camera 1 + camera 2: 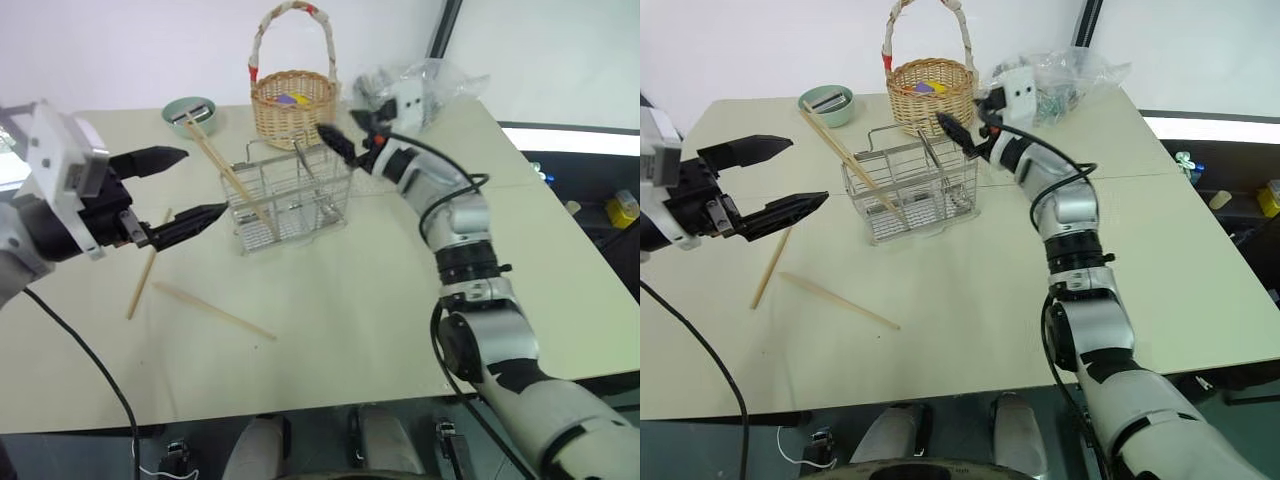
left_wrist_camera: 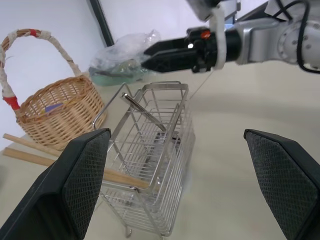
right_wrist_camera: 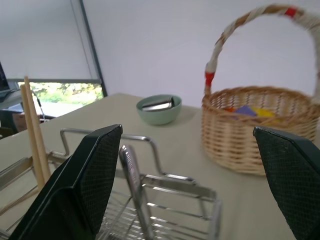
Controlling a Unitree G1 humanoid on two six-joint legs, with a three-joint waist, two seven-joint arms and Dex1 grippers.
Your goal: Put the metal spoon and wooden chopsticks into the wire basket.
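Spoon [image 2: 145,112] is standing in the wire basket [image 1: 290,195] with two chopsticks [image 1: 228,172], right gripper [image 1: 335,140] empty, fingers apart, so next the wide-open left gripper [image 1: 180,190] needs the two chopsticks [image 1: 212,310] near the desk's left edge

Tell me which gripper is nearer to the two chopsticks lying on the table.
Left. The left gripper hangs open just above the two loose chopsticks, close to the upper end of one. The right gripper is farther off, open over the wire basket.
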